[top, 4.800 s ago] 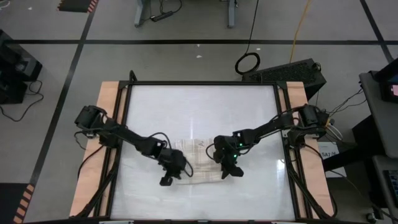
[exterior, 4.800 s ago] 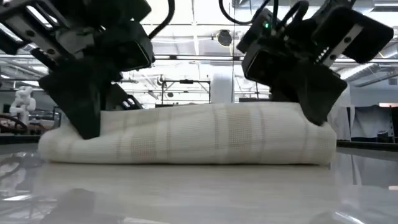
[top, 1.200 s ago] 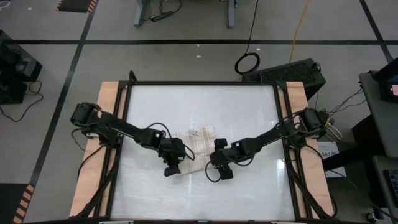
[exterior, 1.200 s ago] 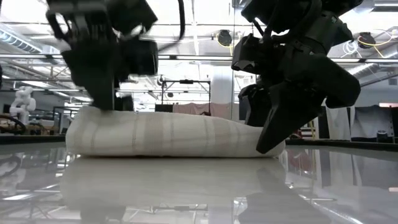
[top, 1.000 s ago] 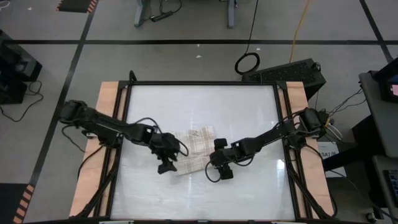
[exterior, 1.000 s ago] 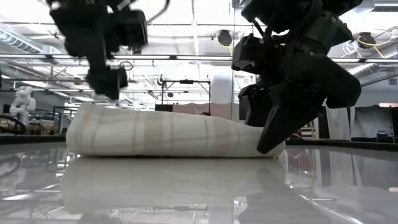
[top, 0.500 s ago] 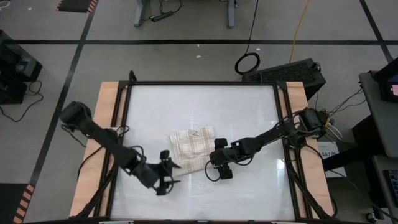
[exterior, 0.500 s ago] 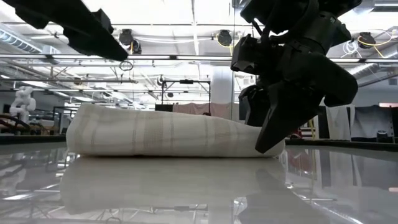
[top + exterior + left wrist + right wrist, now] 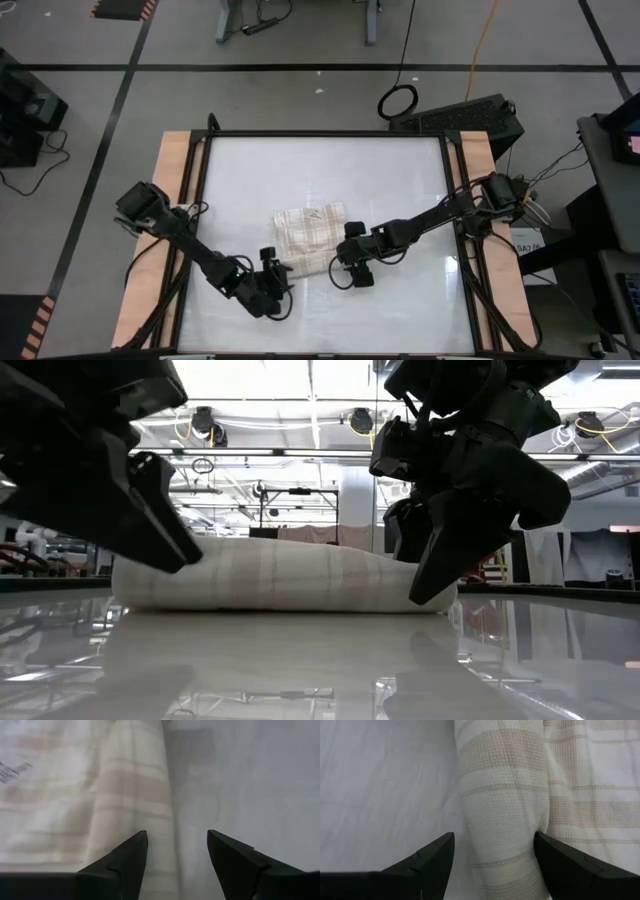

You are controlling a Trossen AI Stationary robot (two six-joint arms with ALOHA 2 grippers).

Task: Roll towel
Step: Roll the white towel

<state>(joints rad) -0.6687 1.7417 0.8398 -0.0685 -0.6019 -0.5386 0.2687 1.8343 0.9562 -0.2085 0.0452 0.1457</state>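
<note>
The plaid towel (image 9: 310, 238) lies part-rolled near the middle of the white table (image 9: 400, 170), its rolled edge nearest the grippers. The right gripper (image 9: 352, 277) straddles one end of the roll with jaws wide, gripping nothing; the left gripper (image 9: 268, 283) hovers open and empty at the other end. The rolling step looks mid-way; next, I judge, both grippers must press the roll evenly and push it across the flat remainder.

I find nothing I can read. The towel (image 9: 60, 805) under my left wrist camera carries a patch of dark print at its edge, too blurred to make out. From above, its small tag (image 9: 315, 212) shows only tiny marks.
</note>
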